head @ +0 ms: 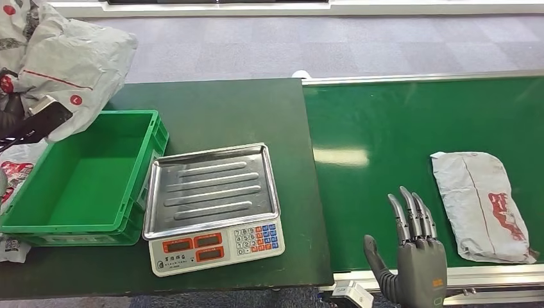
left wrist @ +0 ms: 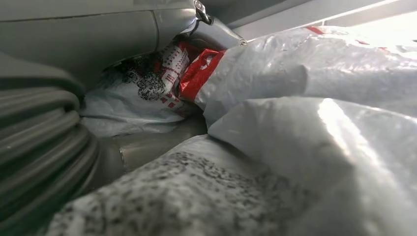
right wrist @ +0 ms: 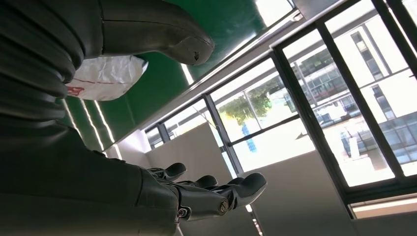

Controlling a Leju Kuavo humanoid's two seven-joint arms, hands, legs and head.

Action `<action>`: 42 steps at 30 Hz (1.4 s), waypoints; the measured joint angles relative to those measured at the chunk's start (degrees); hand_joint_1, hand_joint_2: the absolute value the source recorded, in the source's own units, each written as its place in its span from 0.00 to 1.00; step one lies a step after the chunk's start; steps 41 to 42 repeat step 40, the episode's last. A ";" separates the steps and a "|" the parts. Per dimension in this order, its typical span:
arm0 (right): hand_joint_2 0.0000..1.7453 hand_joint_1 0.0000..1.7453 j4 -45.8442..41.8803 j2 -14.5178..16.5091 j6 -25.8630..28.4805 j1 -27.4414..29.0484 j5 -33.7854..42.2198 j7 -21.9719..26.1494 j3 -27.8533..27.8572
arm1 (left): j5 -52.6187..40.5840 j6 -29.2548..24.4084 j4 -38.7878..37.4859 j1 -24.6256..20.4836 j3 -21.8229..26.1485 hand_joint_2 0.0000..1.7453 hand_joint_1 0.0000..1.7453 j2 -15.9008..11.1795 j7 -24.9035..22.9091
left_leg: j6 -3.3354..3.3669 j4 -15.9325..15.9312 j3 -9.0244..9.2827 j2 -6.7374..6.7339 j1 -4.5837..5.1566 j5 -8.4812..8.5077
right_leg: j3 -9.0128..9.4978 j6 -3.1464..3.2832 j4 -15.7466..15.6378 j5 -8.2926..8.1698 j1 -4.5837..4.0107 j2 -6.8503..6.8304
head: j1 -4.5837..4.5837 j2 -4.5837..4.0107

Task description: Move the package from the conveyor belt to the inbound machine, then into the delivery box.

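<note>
The job has not really started yet. The package point(head: 483, 205), a grey bag with red print, lies flat on the green conveyor belt point(head: 385, 128), just to the right of the right hand point(head: 410, 250). The hand is near it but not touching it. This hand holds nothing, and its fingers point(head: 410, 215) point up and stand a little apart, with the thumb out to the side.

Well off to the hand's left, on the dark green worktop point(head: 224, 109), sits the inbound machine point(head: 213, 205), a scale with a shiny metal tray. Nothing lies on the tray. Farther left again is the green delivery box point(head: 38, 221), and nothing is inside it.

The left hand point(left wrist: 39, 147) is pressed in among a heap of bags point(left wrist: 295, 147). I cannot tell if it is open or closed.

So all the steps are left, I think: pick up the package, put it on the scale, then drop it in the box.
</note>
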State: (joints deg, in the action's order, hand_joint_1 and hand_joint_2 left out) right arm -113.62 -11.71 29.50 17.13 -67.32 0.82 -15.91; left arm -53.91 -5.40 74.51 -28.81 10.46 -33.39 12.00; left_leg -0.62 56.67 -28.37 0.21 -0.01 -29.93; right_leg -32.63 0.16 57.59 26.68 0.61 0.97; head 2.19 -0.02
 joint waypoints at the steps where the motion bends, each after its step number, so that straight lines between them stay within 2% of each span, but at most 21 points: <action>1: 1.00 0.00 -0.02 0.13 -0.06 0.03 0.03 -0.05 0.00 | 0.20 0.03 -0.31 1.27 0.97 1.00 1.00 -0.31 0.54 | -0.01 -0.01 0.01 -0.02 0.00 -0.01 | 0.00 0.01 0.00 0.01 0.00 0.01 | 0.00 0.00; 6: 1.00 0.00 -0.41 0.91 -0.99 0.61 -0.11 -0.56 0.00 | -0.64 -0.97 -0.43 11.21 5.27 1.00 1.00 0.69 2.12 | -0.03 -0.02 -0.01 -0.12 0.01 -0.03 | -0.04 0.04 -0.01 0.04 0.00 0.10 | -0.01 0.00; 10: 1.00 0.00 -0.48 1.27 -0.98 1.06 -0.25 -0.66 0.00 | -3.01 -2.36 -0.17 17.82 8.36 1.00 1.00 2.95 2.11 | 0.00 -0.01 -0.05 -0.12 0.03 -0.06 | -0.05 0.04 -0.04 0.04 0.02 0.10 | -0.01 0.00; 15: 1.00 0.00 -0.80 1.90 -1.38 1.61 -0.89 -0.80 0.00 | -4.47 -2.51 0.35 23.63 11.79 1.00 1.00 6.99 2.67 | 0.01 0.00 -0.06 -0.07 0.06 -0.08 | -0.05 0.03 -0.06 0.05 0.04 0.04 | 0.00 0.00; 17: 1.00 0.00 -0.91 2.26 -1.64 1.71 -1.35 -0.94 0.00 | -5.47 -2.38 0.40 25.00 12.27 1.00 0.50 8.36 2.52 | 0.01 0.01 -0.07 -0.06 0.05 -0.08 | -0.04 0.02 -0.06 0.05 0.03 0.02 | -0.01 0.00; 19: 1.00 0.00 -0.95 2.51 -1.71 1.79 -1.61 -0.97 0.00 | -6.71 -2.45 0.34 25.60 12.47 0.50 0.00 9.27 1.98 | 0.01 0.01 -0.08 -0.05 0.05 -0.08 | -0.03 0.02 -0.06 0.05 0.03 0.00 | -0.02 0.00; 21: 1.00 0.00 -0.96 2.64 -1.74 1.86 -1.73 -0.97 0.00 | -7.76 -2.99 0.22 25.73 12.66 0.00 0.00 10.23 1.30 | 0.01 0.01 -0.21 -0.04 0.04 -0.08 | 0.00 0.02 -0.06 0.05 0.03 -0.02 | -0.02 0.00; 28: 1.00 0.00 -1.24 3.00 -1.76 1.87 -2.58 -0.99 0.02 | -4.06 -4.89 2.24 25.82 14.17 0.00 0.00 13.94 1.75 | -0.01 0.00 -0.47 -0.03 0.02 -0.09 | 0.01 0.02 -0.06 0.06 0.02 -0.04 | -0.01 0.00; 34: 1.00 0.00 -1.46 3.13 -1.76 1.88 -2.68 -0.99 0.02 | -3.15 -5.15 3.82 25.89 15.05 0.00 0.00 15.27 1.96 | -0.01 0.00 -0.46 -0.03 0.02 -0.09 | 0.00 0.02 -0.05 0.06 0.02 -0.04 | -0.01 0.00; 36: 1.00 0.00 -1.46 3.15 -1.86 1.86 -2.59 -0.93 0.02 | -0.31 -6.57 4.75 25.97 15.67 0.00 0.00 15.98 2.82 | -0.01 0.00 -0.49 -0.03 0.02 -0.09 | 0.00 0.02 -0.05 0.06 0.02 -0.05 | -0.01 0.00; 40: 1.00 0.00 -1.46 3.19 -2.44 1.64 -1.75 -0.51 0.02 | 11.18 -10.95 10.12 26.67 17.78 0.00 0.00 18.74 5.66 | -0.01 0.01 -0.52 -0.01 0.03 -0.10 | -0.01 0.02 -0.06 0.06 0.02 -0.04 | 0.00 0.00; 42: 1.00 0.00 -1.46 3.19 -2.44 1.64 -1.75 -0.51 0.02 | 11.18 -10.95 10.12 26.67 17.78 0.00 0.00 18.74 5.66 | -0.01 0.01 -0.52 -0.01 0.03 -0.10 | -0.01 0.02 -0.06 0.06 0.02 -0.04 | 0.00 0.00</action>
